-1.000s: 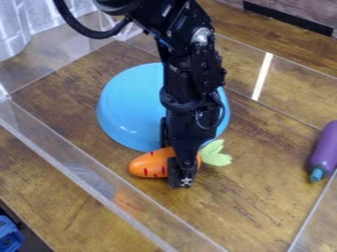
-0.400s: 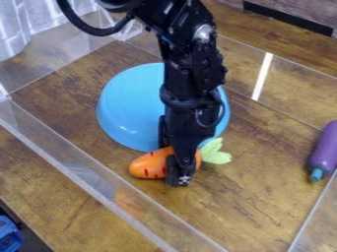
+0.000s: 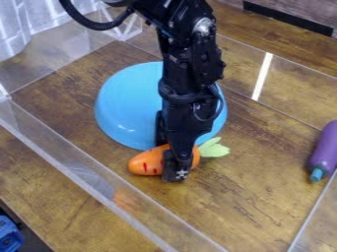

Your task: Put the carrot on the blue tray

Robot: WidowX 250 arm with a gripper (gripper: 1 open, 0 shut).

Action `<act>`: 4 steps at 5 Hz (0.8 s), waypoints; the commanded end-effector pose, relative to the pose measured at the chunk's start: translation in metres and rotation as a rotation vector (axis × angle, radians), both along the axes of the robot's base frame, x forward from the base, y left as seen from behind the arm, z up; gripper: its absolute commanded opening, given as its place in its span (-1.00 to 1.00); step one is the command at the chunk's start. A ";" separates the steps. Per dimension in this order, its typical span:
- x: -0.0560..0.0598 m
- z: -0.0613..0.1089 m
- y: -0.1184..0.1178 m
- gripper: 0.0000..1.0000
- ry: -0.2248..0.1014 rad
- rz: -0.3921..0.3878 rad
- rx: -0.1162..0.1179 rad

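Note:
The orange carrot lies on the wooden table just in front of the light-blue tray, its green leaves pointing right. My black gripper comes straight down over the carrot's thick end, fingers on either side of it. The arm hides the carrot's middle and the fingertips, so I cannot tell whether the jaws are closed on it. The carrot rests on the table, outside the tray.
A purple eggplant-like toy lies at the right edge. Clear plastic walls enclose the table on the left and front.
The gripper has moved slightly left and up in the picture. The carrot has stayed in about the same place.

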State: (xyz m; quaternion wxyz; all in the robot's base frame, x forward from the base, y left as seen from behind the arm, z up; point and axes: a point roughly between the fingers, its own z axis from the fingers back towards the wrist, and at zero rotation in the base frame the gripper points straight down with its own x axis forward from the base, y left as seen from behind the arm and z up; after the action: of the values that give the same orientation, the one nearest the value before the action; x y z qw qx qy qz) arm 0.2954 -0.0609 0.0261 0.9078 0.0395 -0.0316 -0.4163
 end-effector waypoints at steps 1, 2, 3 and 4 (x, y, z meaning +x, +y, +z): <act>0.009 0.009 0.004 -1.00 -0.047 0.017 -0.015; 0.009 0.006 0.004 -1.00 -0.044 0.019 -0.020; 0.009 0.004 0.004 -1.00 -0.041 0.021 -0.024; 0.009 0.001 0.004 -1.00 -0.038 0.024 -0.028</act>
State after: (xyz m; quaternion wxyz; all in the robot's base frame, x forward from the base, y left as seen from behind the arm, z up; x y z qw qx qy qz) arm 0.2976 -0.0637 0.0192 0.9081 0.0318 -0.0358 -0.4159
